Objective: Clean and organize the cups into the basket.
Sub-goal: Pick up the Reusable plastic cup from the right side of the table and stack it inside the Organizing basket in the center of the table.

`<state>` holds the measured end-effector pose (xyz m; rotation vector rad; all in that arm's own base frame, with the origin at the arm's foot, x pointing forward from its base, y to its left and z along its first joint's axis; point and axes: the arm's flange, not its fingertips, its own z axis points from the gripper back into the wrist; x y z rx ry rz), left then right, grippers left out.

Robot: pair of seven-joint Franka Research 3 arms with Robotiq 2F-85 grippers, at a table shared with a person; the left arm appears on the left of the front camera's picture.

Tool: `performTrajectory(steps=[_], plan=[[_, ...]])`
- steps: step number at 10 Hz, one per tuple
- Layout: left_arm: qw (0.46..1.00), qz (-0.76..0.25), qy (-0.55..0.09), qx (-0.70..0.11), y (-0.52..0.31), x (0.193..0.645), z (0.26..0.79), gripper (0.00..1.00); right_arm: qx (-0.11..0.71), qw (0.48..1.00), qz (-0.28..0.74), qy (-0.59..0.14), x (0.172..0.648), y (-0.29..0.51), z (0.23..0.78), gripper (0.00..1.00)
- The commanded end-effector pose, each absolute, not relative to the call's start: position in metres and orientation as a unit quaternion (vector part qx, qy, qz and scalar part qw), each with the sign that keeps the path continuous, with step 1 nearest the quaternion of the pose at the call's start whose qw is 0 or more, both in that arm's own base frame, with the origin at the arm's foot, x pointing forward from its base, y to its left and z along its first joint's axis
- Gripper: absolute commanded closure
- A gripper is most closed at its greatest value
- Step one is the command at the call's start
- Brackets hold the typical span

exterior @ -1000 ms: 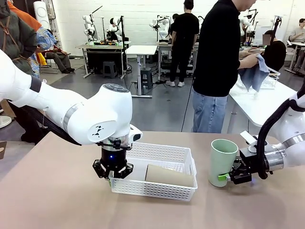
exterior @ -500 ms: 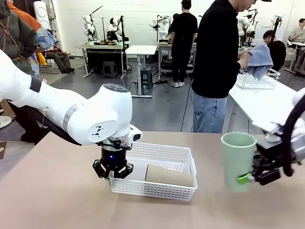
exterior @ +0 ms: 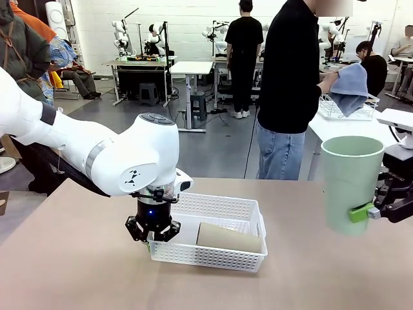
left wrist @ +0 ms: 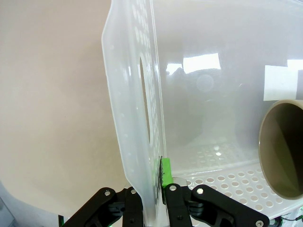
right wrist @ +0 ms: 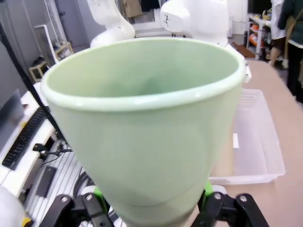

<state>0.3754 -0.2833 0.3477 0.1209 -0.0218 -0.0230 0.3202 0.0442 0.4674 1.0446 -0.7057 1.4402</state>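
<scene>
The brown table (exterior: 71,271) carries the white perforated basket (exterior: 213,257) near its middle. The left gripper (exterior: 153,231) is pinched tight on the basket's left end wall. The mint green cup (exterior: 350,184) is upright in the air over the table's right side, clamped near its base by the right gripper (exterior: 371,210). A tan cup (exterior: 229,237) lies on its side inside the basket.

Perforated white plastic basket (exterior: 222,201), matte mint cup (exterior: 352,187), matte tan cup (exterior: 229,237), smooth tabletop (exterior: 77,258)
</scene>
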Motion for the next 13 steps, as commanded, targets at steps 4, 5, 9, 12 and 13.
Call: performTrajectory(steps=[4,5,9,12,13], plan=[[0.998,-0.016,-0.014,0.062,-0.282,0.374,0.349,1.0,0.449,0.571,0.619,-0.299,0.324,0.044,0.459,1.0],[0.998,-0.016,-0.014,0.062,-0.282,0.374,0.349,1.0,0.451,0.576,0.613,-0.298,0.323,0.044,0.462,0.19],[0.998,-0.016,-0.014,0.062,-0.282,0.374,0.349,1.0,0.268,0.695,0.633,-0.21,0.359,0.133,0.525,0.19],[0.998,-0.016,-0.014,0.062,-0.282,0.374,0.349,1.0,0.21,0.734,0.629,-0.144,0.399,0.196,0.523,0.19],[0.998,-0.016,-0.014,0.062,-0.282,0.374,0.349,1.0,0.199,0.741,0.63,-0.123,0.41,0.215,0.518,0.19]])
